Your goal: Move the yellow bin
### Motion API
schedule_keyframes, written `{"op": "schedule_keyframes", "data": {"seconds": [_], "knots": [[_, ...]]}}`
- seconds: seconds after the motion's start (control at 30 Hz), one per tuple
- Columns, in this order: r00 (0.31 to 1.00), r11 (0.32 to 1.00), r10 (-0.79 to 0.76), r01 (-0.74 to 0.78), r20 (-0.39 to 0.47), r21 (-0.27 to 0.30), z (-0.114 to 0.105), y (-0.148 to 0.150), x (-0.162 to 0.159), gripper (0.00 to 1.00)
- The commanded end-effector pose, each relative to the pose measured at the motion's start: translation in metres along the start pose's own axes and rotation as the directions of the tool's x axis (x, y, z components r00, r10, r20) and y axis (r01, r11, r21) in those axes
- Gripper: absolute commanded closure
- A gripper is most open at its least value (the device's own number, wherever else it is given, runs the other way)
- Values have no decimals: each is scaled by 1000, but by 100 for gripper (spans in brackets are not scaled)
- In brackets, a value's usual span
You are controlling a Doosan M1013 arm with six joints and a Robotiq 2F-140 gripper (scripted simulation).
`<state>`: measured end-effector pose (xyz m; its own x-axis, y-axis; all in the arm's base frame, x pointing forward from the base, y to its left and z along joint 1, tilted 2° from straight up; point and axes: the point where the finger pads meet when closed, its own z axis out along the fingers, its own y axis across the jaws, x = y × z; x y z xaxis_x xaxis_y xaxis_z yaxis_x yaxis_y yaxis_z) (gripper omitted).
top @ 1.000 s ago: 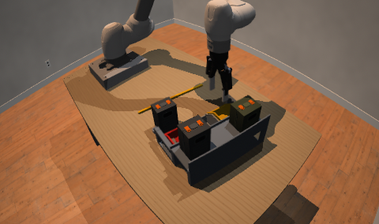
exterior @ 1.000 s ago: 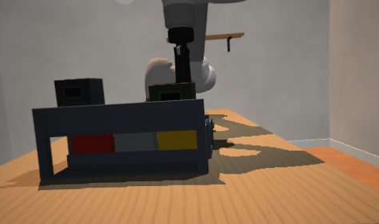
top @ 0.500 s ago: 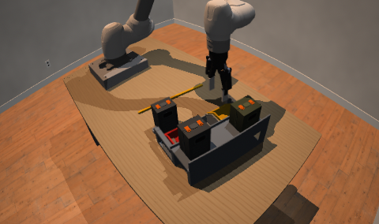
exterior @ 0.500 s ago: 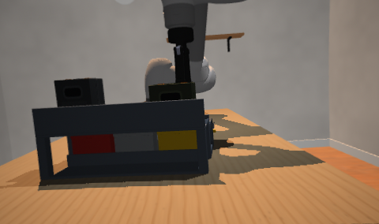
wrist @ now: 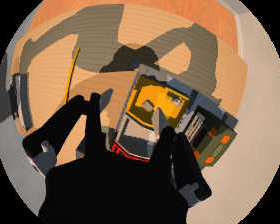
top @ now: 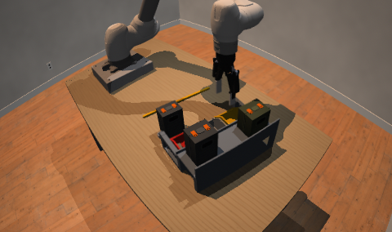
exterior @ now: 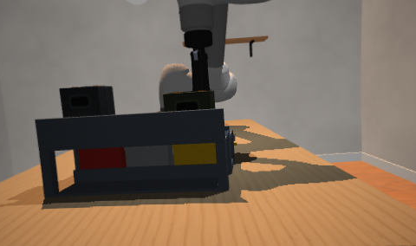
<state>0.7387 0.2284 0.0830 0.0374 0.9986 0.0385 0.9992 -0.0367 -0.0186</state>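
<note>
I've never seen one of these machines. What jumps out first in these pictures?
A big grey arm reaches down from above, its black gripper open and holding nothing, just over the yellow bin at one end of a dark shelf on the wooden table. Next come three dark boxes with orange clips on top of the shelf, one of them olive, beside the gripper.

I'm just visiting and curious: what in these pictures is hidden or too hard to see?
- Parts inside the yellow bin: top view, too small; the olive box on the shelf covers much of it.
- Gripper fingertips: exterior view, hidden behind the olive box.
- Red bin: top view, mostly covered by black boxes.
- Arm's upper links: top and exterior views, cut off by the top edge.
- Shelf interior: wrist view, blocked by the gripper's dark fingers.
</note>
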Motion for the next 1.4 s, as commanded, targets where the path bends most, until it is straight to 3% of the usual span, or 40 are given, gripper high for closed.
{"op": "schedule_keyframes", "data": {"seconds": [0.0, 0.47, 0.63, 1.03, 1.2, 1.37], "knots": [[1000, 1000, 0, 0, 0, 0, 0, 0, 0, 43], [1000, 1000, 0, 0, 0, 0, 0, 0, 0, 43], [1000, 1000, 0, 0, 0, 0, 30, -1, 0, 43], [1000, 1000, 0, 0, 0, 0, 30, -1, 0, 43], [1000, 1000, 0, 0, 0, 0, 75, -2, -1, 43], [1000, 1000, 0, 0, 0, 0, 75, -2, -1, 43]]}}
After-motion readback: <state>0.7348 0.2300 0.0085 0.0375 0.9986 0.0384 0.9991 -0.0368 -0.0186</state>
